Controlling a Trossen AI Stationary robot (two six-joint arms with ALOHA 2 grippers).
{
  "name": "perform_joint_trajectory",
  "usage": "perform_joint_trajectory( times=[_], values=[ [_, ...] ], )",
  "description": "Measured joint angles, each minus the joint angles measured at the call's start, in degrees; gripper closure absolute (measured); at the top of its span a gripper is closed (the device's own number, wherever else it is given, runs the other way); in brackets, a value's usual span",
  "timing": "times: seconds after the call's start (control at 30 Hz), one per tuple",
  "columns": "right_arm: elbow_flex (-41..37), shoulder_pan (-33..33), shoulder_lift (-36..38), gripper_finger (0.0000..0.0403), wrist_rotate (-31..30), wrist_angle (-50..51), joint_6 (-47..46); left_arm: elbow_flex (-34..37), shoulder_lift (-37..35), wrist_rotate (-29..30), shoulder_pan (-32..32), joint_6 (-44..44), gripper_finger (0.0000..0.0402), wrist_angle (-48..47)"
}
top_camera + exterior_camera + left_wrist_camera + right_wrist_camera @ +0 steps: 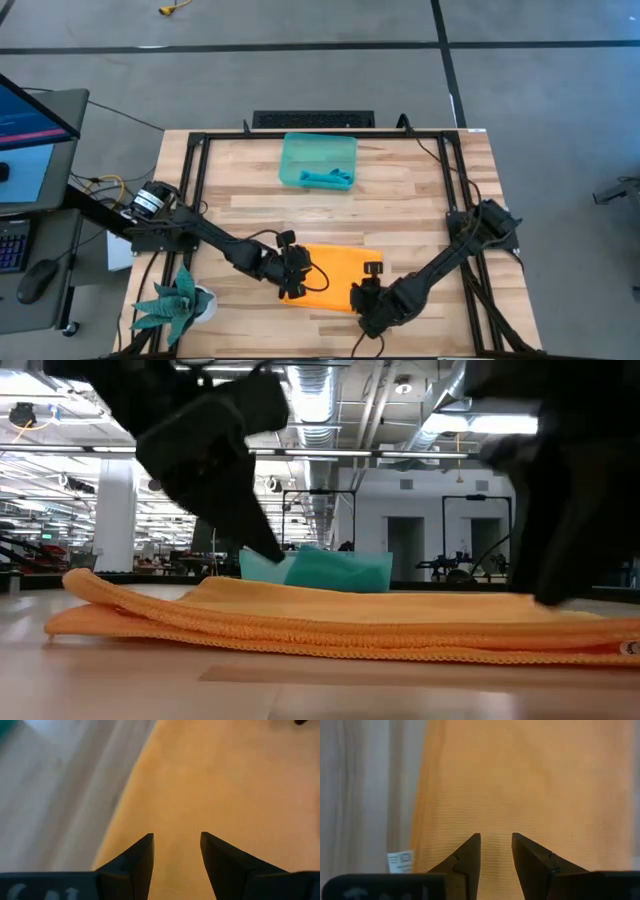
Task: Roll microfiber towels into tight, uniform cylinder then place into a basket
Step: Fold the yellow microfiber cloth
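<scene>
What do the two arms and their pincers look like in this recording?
Both arms are black, jointed and slim. The left arm has a round silver-capped part and yellow cables near its base. The right arm has black cables running along the frame. Each wrist view shows the left pincer and the right pincer with two dark, wedge-shaped fingers tapering to points.

Bright ceiling lights, soft shadows, wrist views blurred — edges smeared
</scene>
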State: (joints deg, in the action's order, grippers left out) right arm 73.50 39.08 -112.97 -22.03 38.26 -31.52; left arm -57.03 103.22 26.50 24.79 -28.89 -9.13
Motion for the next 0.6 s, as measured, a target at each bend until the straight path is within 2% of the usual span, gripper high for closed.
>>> perform_joint_trajectory(
  times=[0.17,0.43,0.6],
  values=[
    [0.14,-2.09,0.04,0.0277,5.28,0.78,-1.27,2.76,0.00,-3.54,-0.13,-2.76,0.0246,2.77],
    [-0.05,-4.00,0.05,0.0284,5.63,5.65,-1.43,5.34,0.00,-4.41,-0.36,-8.57,0.0246,2.84],
    [-4.09,-7.37,0.59,0.0285,5.14,7.73,-1.45,5.85,0.00,-7.60,-0.44,-12.17,0.0246,2.94]
  ],
)
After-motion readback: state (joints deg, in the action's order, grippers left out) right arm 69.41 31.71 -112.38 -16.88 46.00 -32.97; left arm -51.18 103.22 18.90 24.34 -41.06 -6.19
